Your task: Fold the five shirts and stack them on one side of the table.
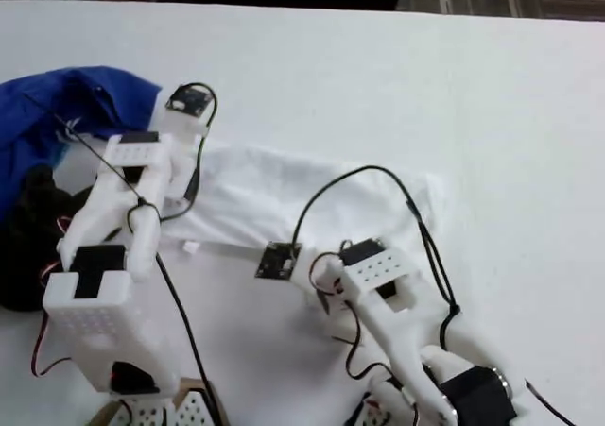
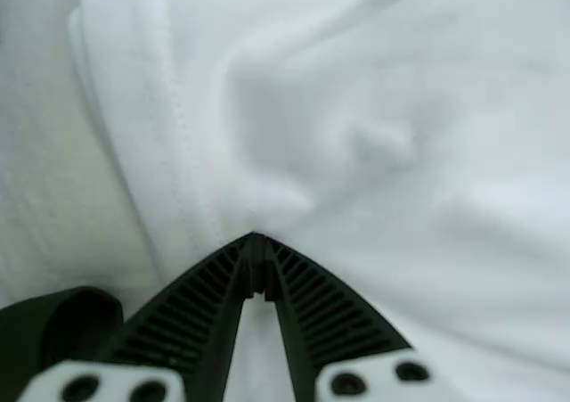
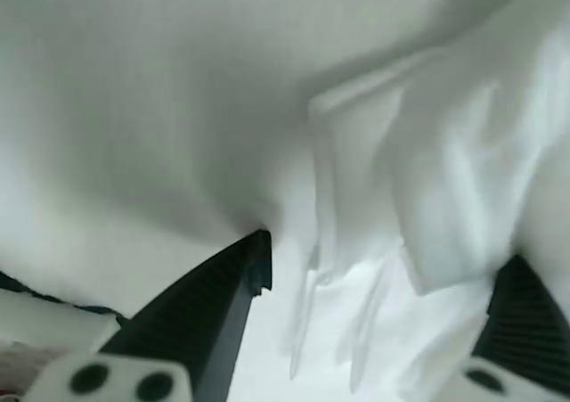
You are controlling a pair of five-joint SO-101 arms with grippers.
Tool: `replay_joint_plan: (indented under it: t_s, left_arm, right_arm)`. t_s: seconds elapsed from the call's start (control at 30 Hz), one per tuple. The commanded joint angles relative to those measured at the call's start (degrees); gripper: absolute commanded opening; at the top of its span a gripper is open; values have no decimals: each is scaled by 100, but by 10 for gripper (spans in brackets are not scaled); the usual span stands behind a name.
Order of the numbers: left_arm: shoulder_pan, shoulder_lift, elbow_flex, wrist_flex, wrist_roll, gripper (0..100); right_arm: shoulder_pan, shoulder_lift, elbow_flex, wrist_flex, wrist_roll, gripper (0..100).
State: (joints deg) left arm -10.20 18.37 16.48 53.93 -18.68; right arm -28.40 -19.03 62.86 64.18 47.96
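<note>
A white shirt (image 1: pixel 312 190) lies in a long folded band across the middle of the table (image 1: pixel 425 76). My left gripper (image 2: pixel 256 242) is shut on a pinch of the white shirt (image 2: pixel 374 135) near a hemmed edge; in the high view this left gripper (image 1: pixel 178 182) sits at the band's left end. My right gripper (image 3: pixel 387 259) is open, its fingers wide apart over loose folds of the white shirt (image 3: pixel 445 152). From above, the right gripper (image 1: pixel 317 277) is at the band's near edge, about midway along.
A crumpled blue shirt (image 1: pixel 76 100) lies at the far left of the table, with a black garment (image 1: pixel 24 247) just in front of it beside the left arm. Black cables loop over the white shirt. Bare tabletop spreads to the right and back.
</note>
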Motion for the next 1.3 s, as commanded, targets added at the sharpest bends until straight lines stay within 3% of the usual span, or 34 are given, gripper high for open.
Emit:
replay_joint_plan:
  t_s: [0.0, 0.2, 0.37, 0.73, 0.97, 1.27]
  left_arm:
    - [-26, 18, -127, -149, 70, 24]
    - [-26, 18, -127, -149, 70, 24]
    - [-26, 18, -119, -141, 70, 24]
    - [-26, 18, -119, -141, 70, 24]
    - [-26, 18, -119, -149, 70, 24]
    - [-26, 18, -119, -149, 70, 24]
  right_arm:
    - [277, 119, 79, -40, 18, 386]
    - [242, 1068, -325, 22, 26, 269]
    - [242, 1815, -879, 259, 26, 253]
    - [268, 2062, -1178, 321, 9, 16]
    - [268, 2053, -1363, 435, 18, 20]
    - [268, 2053, -2813, 1974, 44, 20]
